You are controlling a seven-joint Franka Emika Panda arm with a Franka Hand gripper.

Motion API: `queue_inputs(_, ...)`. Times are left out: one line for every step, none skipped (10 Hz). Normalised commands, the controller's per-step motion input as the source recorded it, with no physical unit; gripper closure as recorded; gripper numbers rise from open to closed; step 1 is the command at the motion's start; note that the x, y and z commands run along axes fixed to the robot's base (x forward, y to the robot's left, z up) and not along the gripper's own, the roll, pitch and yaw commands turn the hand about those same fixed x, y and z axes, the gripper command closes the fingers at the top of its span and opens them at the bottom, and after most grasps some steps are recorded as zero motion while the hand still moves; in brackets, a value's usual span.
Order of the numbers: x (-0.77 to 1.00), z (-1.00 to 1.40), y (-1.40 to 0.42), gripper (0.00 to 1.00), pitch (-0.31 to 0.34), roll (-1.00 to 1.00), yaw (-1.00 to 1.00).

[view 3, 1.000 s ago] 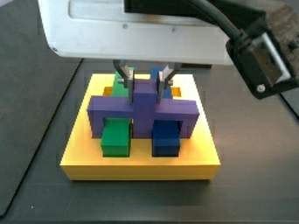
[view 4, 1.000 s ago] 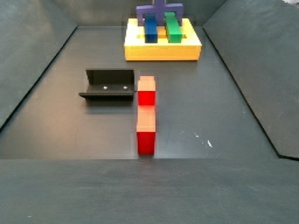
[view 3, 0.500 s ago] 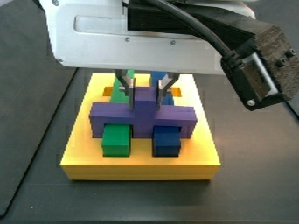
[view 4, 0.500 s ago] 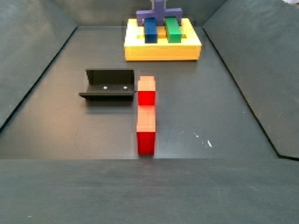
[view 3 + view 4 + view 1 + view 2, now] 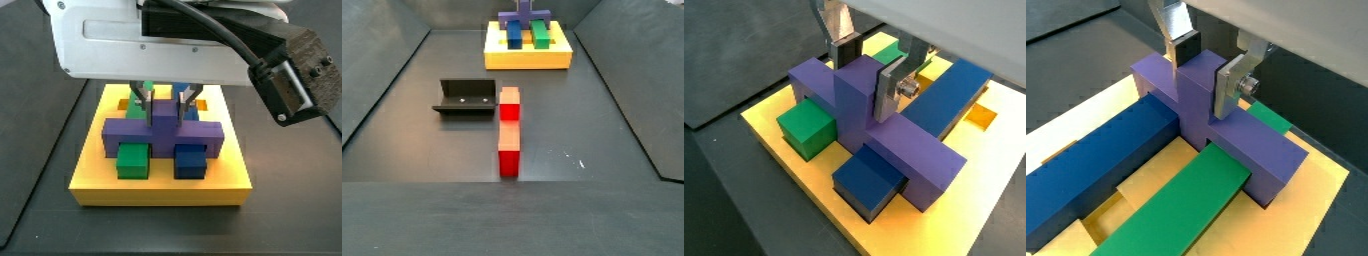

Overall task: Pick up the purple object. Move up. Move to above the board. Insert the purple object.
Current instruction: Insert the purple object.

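The purple object [image 5: 160, 128] is a cross-shaped piece with an upright post. It sits on the yellow board [image 5: 160, 190], across a green block [image 5: 132, 160] and a blue block [image 5: 191, 160]. It also shows in both wrist views [image 5: 885, 140] [image 5: 1200, 100] and far back in a side view [image 5: 523, 17]. My gripper [image 5: 162, 102] hangs right over it, and its fingers straddle the post [image 5: 867, 82] [image 5: 1205, 80]. The jaws stand as wide as the post, so the gripper is closed on it. One finger [image 5: 891, 90] lies close against the post's side.
The dark fixture [image 5: 465, 97] stands on the floor in front of the board. A long red and orange bar [image 5: 509, 130] lies beside it. The board [image 5: 527, 60] is at the far end of the dark walled floor. An orange slot [image 5: 981, 117] shows in the board.
The arm has shifted a little and looms larger in the side view. The purple object has moved down a little on the board.
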Motion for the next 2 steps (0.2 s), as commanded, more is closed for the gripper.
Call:
queue_inputs(0.0, -0.15, 0.0, 1.0, -0.033, -0.01, 0.0)
queue_inputs(0.0, 0.0, 0.0, 1.0, 0.0, 0.0, 0.0)
